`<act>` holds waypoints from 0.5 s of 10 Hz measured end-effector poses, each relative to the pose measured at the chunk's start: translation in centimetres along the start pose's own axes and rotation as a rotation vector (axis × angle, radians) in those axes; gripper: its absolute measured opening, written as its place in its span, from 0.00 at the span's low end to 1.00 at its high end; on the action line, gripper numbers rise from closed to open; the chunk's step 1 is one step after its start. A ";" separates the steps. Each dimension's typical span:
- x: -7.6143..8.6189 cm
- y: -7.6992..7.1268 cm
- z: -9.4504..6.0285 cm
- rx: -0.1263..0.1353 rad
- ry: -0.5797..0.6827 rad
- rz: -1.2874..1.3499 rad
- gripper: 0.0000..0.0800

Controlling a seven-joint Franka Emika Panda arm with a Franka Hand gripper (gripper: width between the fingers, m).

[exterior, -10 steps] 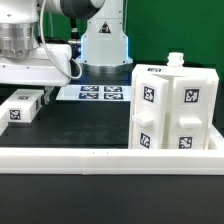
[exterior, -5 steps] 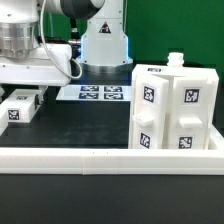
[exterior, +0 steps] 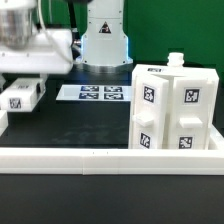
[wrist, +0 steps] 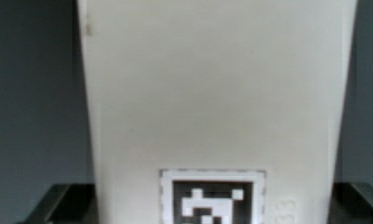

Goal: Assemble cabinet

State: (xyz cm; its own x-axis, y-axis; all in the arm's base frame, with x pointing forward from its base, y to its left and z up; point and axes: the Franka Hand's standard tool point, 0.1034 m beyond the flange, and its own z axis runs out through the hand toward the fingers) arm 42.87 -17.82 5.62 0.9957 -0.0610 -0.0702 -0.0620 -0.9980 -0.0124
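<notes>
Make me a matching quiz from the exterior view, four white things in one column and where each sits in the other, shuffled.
Things:
1. cabinet body
2. small panel
3. marker board
4. long low rail

Places:
A. across the front, nearest the camera
B. far on the exterior view's left
C. standing tall on the exterior view's right
D. lying flat at the back, near the middle

Pairs: 1-C, 2-B, 3-D, 4-A.
</notes>
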 end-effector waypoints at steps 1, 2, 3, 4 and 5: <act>0.5 -1.0 -1.9 0.017 0.013 0.009 0.69; 1.2 -2.1 -3.3 0.022 0.025 0.036 0.69; 1.9 -3.7 -4.9 0.027 0.037 0.049 0.69; 2.2 -5.4 -6.3 0.044 0.033 0.078 0.69; 2.9 -7.1 -7.8 0.055 0.026 0.107 0.69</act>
State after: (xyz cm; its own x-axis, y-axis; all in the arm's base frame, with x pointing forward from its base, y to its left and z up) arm 46.74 -11.07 13.29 0.9846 -0.1683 -0.0481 -0.1710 -0.9834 -0.0605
